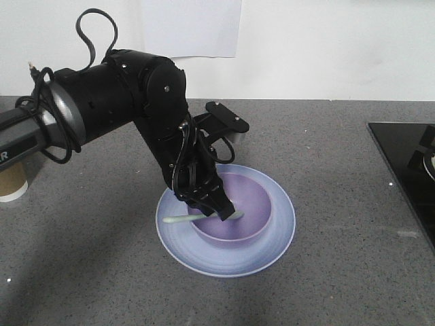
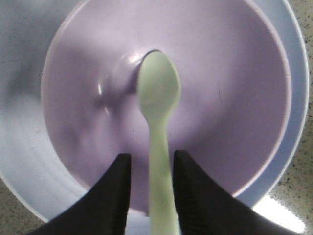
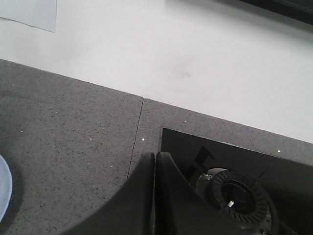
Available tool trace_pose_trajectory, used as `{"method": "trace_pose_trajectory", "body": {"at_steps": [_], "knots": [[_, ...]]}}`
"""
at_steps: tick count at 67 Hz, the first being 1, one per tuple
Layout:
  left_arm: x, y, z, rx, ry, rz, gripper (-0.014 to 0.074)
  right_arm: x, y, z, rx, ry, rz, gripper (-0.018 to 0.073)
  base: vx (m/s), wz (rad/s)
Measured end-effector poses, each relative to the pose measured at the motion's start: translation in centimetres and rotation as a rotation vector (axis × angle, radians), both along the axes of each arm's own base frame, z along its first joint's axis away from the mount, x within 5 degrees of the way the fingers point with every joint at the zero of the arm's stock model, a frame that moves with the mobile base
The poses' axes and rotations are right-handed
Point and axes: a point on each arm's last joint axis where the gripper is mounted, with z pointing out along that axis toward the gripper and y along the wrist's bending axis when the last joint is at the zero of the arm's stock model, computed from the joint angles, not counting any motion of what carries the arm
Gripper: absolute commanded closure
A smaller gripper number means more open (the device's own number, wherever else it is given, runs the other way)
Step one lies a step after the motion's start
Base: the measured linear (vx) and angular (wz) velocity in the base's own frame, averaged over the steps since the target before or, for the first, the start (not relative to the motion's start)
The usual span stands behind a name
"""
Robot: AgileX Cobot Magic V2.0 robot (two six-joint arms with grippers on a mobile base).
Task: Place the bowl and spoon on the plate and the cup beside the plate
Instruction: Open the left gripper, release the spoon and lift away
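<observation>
Exterior front-facing view: a grey speckled countertop (image 1: 340, 176) carries a round, pale blue-lavender plate (image 1: 279, 238) with a shallow rim. A glossy lavender-purple bowl (image 1: 251, 204), narrower than the plate, sits on the plate. A black robot arm reaches in from the left edge, and the left gripper (image 1: 219, 209) hangs over the near-left rim of the bowl.

The spoon (image 1: 178, 219) is small, pale mint green and smooth, with an oval scoop and a short flat handle. In this view it lies nearly level, its long axis running left to right across the bowl's rim, and the handle end pokes out to the left over the plate.

In the left wrist-mounted view, the spoon (image 2: 159, 127) runs straight up the middle: handle at the bottom, scoop pointing toward the bowl's (image 2: 234, 98) centre, hollow side up. The two dark fingers (image 2: 115, 191) sit close on either side of the handle, jaws narrowly parted around it; whether they press on it cannot be told.

A brown paper cup (image 1: 12, 182) stands at the far left, well apart from the plate.

In the right wrist-mounted view, the right gripper (image 3: 154, 164) has its fingers closed together, holding nothing, above the counter beside a black stovetop (image 3: 274, 171).
</observation>
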Motion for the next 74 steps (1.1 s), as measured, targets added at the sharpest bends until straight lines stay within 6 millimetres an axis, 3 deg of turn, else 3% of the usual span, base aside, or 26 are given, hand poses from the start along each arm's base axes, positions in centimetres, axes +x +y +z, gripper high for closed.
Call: {"method": "trace_pose_trajectory", "body": {"at_steps": [10, 18, 31, 41, 52, 59, 66, 74], "knots": [[0.1, 0.0, 0.2, 0.002, -0.01, -0.001, 0.0361, 0.0, 0.0, 0.0, 0.004, 0.001, 0.0, 0.0565, 0.0, 0.0], [0.6, 0.1, 1.6, 0.007, -0.077, 0.005, 0.036, 0.0, 0.0, 0.0, 0.003, 0.0, 0.0, 0.0565, 0.0, 0.0], [1.2, 0.9, 6.3, -0.015, -0.249, 0.098, 0.0356, 0.0, 0.0, 0.0, 0.004, 0.001, 0.0, 0.0565, 0.0, 0.0], [1.2, 3.2, 11.0, 0.026, -0.464, 0.215, 0.0339, 0.0, 0.0, 0.0, 0.004, 0.001, 0.0, 0.0565, 0.0, 0.0], [1.0, 8.7, 15.3, 0.059, -0.626, 0.423, 0.0316, 0.0, 0.0, 0.0, 0.004, 0.001, 0.0, 0.0565, 0.0, 0.0], [0.8, 13.9, 17.7, 0.059, -0.684, 0.582, 0.0289, 0.0, 0.0, 0.0, 0.004, 0.001, 0.0, 0.0565, 0.0, 0.0], [0.2, 18.8, 19.5, 0.068, -0.729, 0.728, 0.0264, 0.0, 0.0, 0.0, 0.004, 0.001, 0.0, 0.0565, 0.0, 0.0], [-0.7, 23.0, 21.0, 0.072, -0.767, 0.879, 0.0239, 0.0, 0.0, 0.0, 0.004, 0.001, 0.0, 0.0565, 0.0, 0.0]]}}
